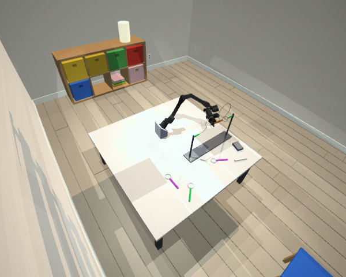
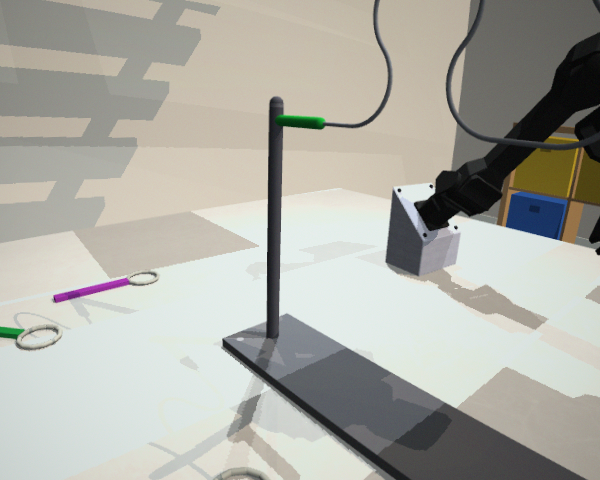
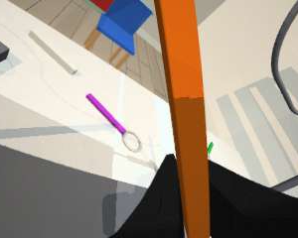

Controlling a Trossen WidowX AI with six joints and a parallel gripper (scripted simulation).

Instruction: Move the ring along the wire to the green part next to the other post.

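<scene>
My gripper (image 1: 212,122) was clamped on the handle (image 3: 185,93). I was threading; next needed clearance around the wire (image 2: 388,77).

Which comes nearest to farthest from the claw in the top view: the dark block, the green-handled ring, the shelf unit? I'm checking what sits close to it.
1. Dark block: on the table past the far post, closest to the claw, which grips the orange handle.
2. Green-handled ring: flat near the table's front edge.
3. Shelf unit: against the back wall, farthest.
</scene>
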